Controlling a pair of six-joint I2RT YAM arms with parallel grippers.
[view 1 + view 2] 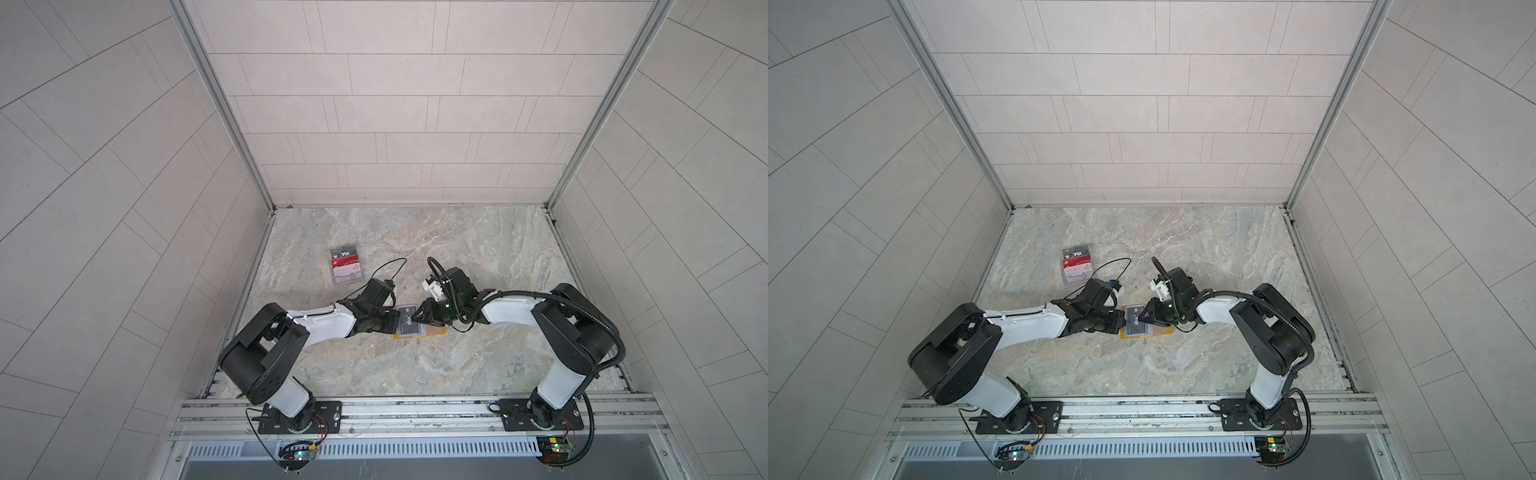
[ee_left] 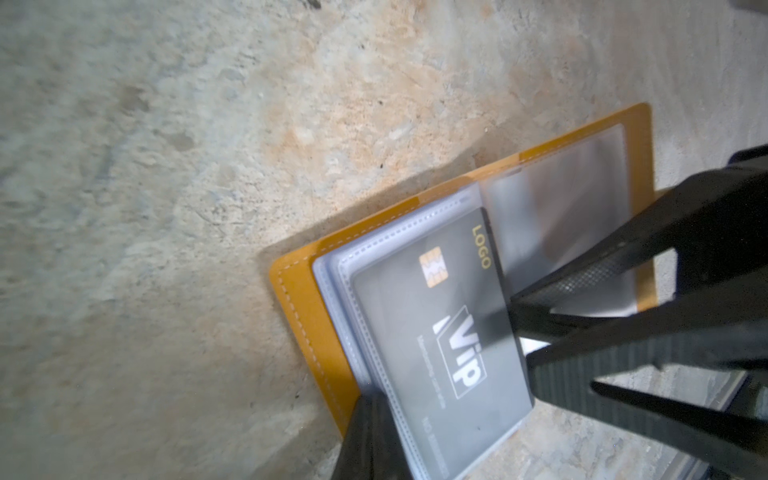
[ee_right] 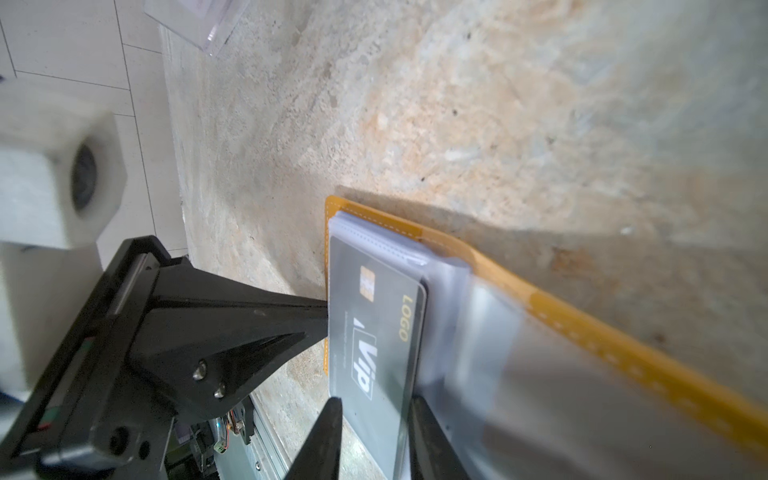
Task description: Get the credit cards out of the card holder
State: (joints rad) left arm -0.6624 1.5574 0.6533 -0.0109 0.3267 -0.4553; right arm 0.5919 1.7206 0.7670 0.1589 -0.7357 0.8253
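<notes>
Your left gripper (image 3: pixel 325 311), jaws together, pins the card holder (image 2: pixel 307 316) open on the tabletop (image 1: pixel 457 257), likely so it won't slide. Your right gripper (image 2: pixel 520 330), jaws slightly apart, straddles the free edge of the dark grey card (image 2: pixel 415 340). Beyond, a clear stand (image 1: pixel 345 270) sits well apart.

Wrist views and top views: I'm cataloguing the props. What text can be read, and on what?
"Vip": dark grey card in the card holder.
"LOGO": same card, gold letters.
Small print on that card: too blurred.
"Vip": grey card in the clear stand.
Red card, white card there: too small to read.
</notes>
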